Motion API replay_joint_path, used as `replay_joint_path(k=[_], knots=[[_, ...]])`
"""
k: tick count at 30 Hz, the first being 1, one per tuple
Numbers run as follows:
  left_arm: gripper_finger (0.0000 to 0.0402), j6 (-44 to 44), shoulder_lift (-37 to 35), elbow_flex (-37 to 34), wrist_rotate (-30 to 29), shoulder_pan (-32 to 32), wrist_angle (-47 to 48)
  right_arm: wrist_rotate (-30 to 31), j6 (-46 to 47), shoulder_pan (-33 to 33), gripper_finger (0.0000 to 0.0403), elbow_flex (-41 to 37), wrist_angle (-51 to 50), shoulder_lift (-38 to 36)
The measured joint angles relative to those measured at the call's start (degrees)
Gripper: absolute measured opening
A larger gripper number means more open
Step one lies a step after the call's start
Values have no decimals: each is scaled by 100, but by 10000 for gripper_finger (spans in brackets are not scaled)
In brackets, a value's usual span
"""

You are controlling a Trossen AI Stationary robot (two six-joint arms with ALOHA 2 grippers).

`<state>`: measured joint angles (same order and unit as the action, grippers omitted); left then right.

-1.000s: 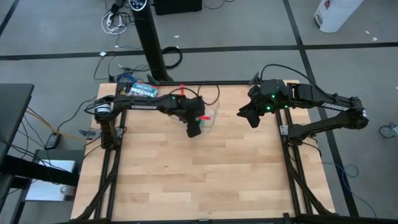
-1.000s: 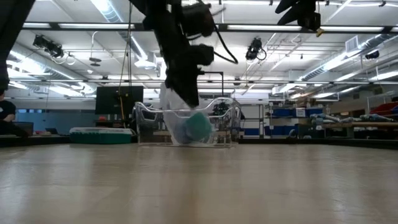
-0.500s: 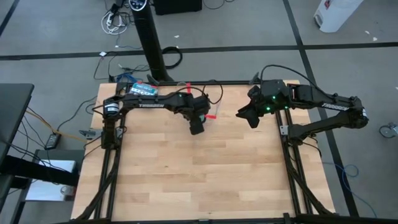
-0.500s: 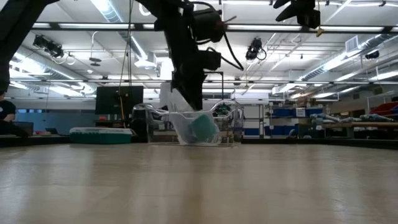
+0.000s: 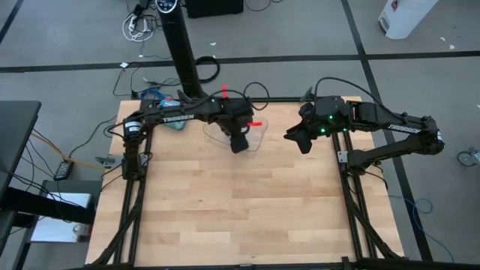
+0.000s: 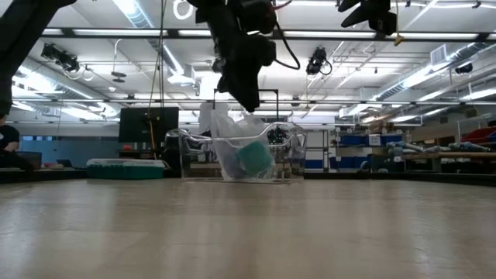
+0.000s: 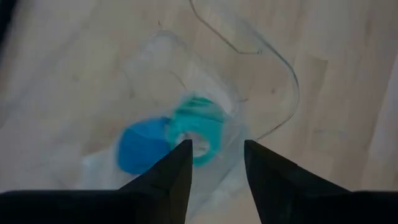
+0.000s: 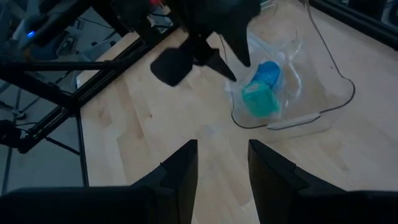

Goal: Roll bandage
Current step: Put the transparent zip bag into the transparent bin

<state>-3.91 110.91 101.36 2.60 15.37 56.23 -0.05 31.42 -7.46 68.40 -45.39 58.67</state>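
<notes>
My left hand hangs open and empty over the clear tray, near the top middle of the desk. The blue bandage sits in the tray, touching a teal roll. My right hand waits open at right.

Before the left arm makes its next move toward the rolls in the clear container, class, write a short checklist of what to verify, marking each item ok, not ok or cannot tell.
1. Bright blue bandage roll located: ok; it sits in a clear plastic bag inside the clear plastic container, touching the small teal-green roll.
2. Left gripper open: ok; its fingers stand apart, nothing between them.
3. Left gripper lined up: ok; it hangs above the container.
4. Bandage free to grasp: not ok; the bag film surrounds it.
5. Right gripper out of the way: ok; it hovers at the table's right edge, open and empty.
6. Bag mouth open: cannot tell.
</notes>
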Motion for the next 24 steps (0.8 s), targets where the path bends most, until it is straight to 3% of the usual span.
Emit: replay_joint_path(k=[7,16,22,24], knots=[[151,969,190,62,-280,63,16,-2,4,0,132,0,64,0],[151,1112,838,49,-71,106,433,-116,104,28,132,0,120,0],[151,1121,909,25,-1232,86,227,-111,109,100,132,0,122,0],[151,1120,914,18,-1340,87,104,-110,109,105,132,0,121,0]])
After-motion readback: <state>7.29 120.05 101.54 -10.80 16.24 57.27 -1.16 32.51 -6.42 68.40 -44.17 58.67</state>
